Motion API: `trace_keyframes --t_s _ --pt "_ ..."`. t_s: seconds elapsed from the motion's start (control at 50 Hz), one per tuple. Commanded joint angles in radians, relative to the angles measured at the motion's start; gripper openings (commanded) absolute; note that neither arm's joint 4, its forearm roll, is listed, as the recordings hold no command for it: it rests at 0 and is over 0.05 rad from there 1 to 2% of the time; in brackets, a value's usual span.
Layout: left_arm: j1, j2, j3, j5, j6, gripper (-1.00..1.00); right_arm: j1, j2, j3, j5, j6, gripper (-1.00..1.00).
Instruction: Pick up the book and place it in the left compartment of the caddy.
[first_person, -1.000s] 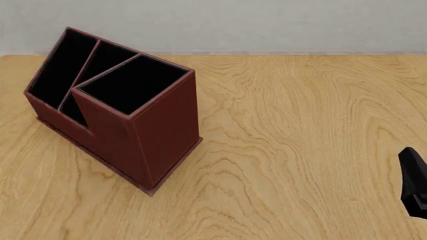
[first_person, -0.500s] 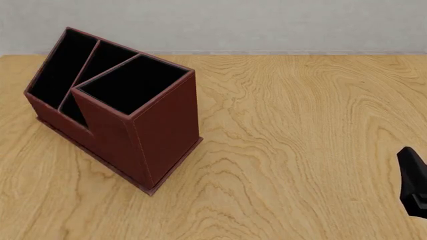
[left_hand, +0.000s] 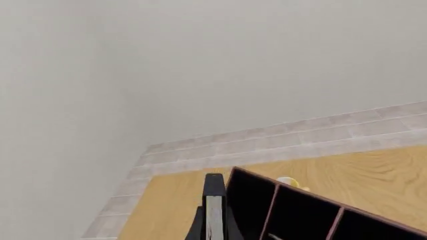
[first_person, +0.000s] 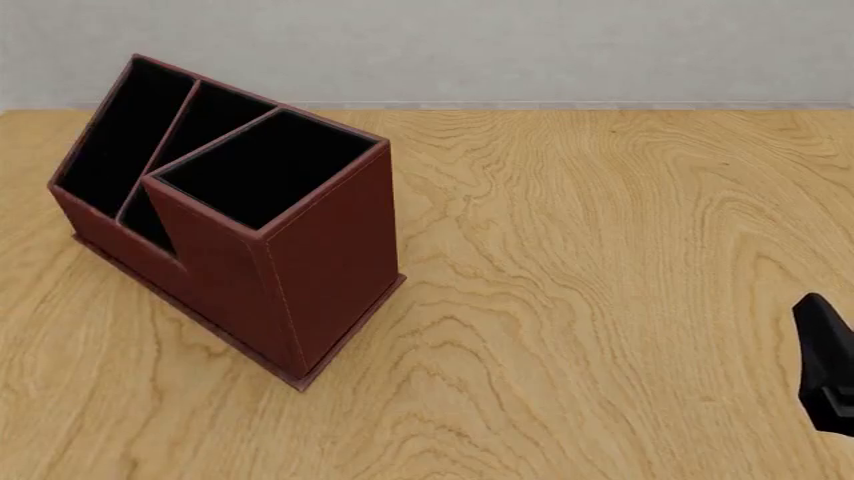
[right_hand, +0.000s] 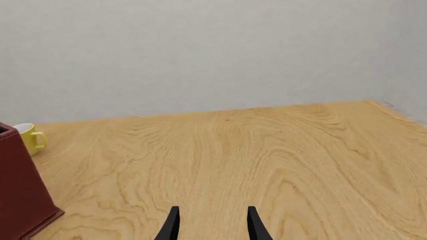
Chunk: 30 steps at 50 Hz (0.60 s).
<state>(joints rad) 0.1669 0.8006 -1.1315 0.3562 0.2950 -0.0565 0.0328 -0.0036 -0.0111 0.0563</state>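
The left tool (left_hand: 213, 234) is out of the front view altogether; only its own wrist camera shows it. There its dark fingers (left_hand: 197, 231) appear clamped on either side of the book (left_hand: 213, 200), which stands upright between them, seen edge-on with the white-grey page edge facing the camera. So the book is off the tabletop (first_person: 601, 250) and in the left tool's grip, though little of the fingers shows.

Just beside the book in that view is the caddy's outer wall and rim (left_hand: 253, 178), with a black-lined slot (left_hand: 247, 212) right behind the wall. Judging by position, that nearest slot is the left compartment, but the wrist view alone does not settle it. The book sits outside the wall, not over the opening, and its top is about level with the rim.

In the front view the caddy (first_person: 334, 260) stands at the left of the tabletop, and the left compartment (first_person: 120, 135) is its outermost slot, its long axis running away from the arms. The coming move probably turns on this — the book must be carried sideways over the wall, its flat faces kept in line with the slot's length, then lowered.

The right tool (right_hand: 212, 226) is well apart from the caddy, its fingers spread wide with nothing between them. A yellow mug (right_hand: 28, 136) sits beyond the caddy.
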Motion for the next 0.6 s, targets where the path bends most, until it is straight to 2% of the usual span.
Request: trace_keyframes --t_s 0.02,0.12,0.14,0.22,0.24,0.28,0.36,0.38,0.44,0.56,0.58,0.6 --pt "0.042 0.174 -0.095 0.089 -0.01 -1.0 0.001 -0.004 0.0 0.004 -0.003 1.0" --pt "0.002 0.236 -0.168 0.163 -0.008 -1.0 0.003 0.0 0.001 0.0 -0.005 1.0" --pt "0.015 0.279 -0.213 0.198 -0.025 -1.0 0.004 0.002 0.001 -0.002 -0.006 1.0" --pt "0.016 0.373 -0.297 0.281 -0.001 -1.0 0.009 -0.012 0.0 0.006 -0.001 1.0" --pt "0.039 0.4 -0.329 0.293 -0.004 -1.0 0.01 -0.016 0.0 0.009 0.0 1.0" --pt "0.024 0.417 -0.34 0.312 0.03 -1.0 0.014 -0.016 0.0 0.01 -0.003 1.0" --pt "0.009 0.45 -0.385 0.362 0.04 -1.0 0.019 -0.014 -0.001 0.011 -0.007 1.0" --pt "0.012 0.486 -0.425 0.4 0.008 -1.0 0.02 -0.014 -0.001 0.011 -0.007 1.0" --pt "0.042 0.522 -0.447 0.399 0.065 -1.0 0.021 -0.012 -0.003 0.011 -0.005 1.0" --pt "0.048 0.575 -0.481 0.429 0.089 -1.0 0.02 -0.018 0.0 0.014 -0.004 1.0" --pt "0.047 0.586 -0.493 0.438 0.085 -1.0 0.02 -0.018 0.0 0.014 -0.004 1.0" --pt "0.03 0.608 -0.523 0.474 0.047 -1.0 0.019 -0.015 0.0 0.012 -0.003 1.0"
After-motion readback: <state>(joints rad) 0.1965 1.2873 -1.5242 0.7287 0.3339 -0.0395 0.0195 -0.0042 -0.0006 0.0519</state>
